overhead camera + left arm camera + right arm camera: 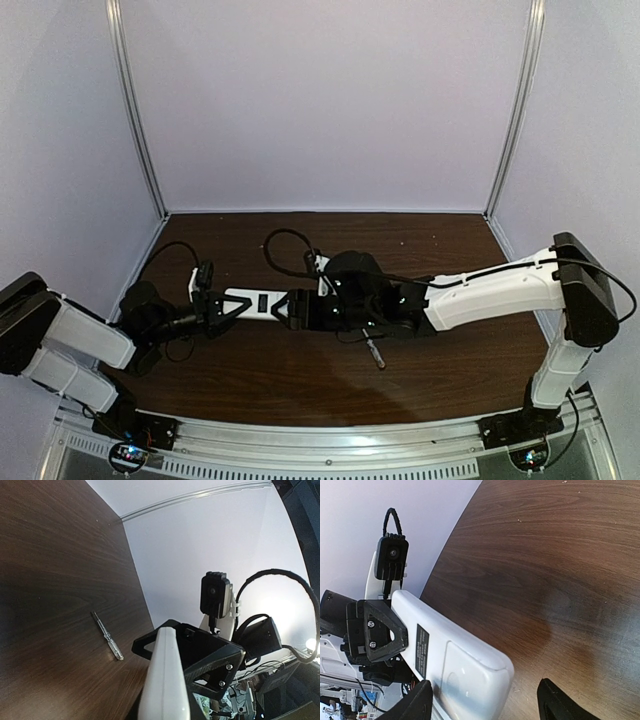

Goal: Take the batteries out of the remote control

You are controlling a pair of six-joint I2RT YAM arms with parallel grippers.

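White remote control (245, 300) runs left-right, left end clamped in the left claw (220, 304); we find the right claw (486, 707) agape astride its other end (gripping nothing).

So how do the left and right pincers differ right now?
The left pincer is shut on one end of the remote control; the right pincer is open, fingers straddling the other end. The left pincer reaches in from the left, the right pincer from the right. Both are black and meet at the remote control.
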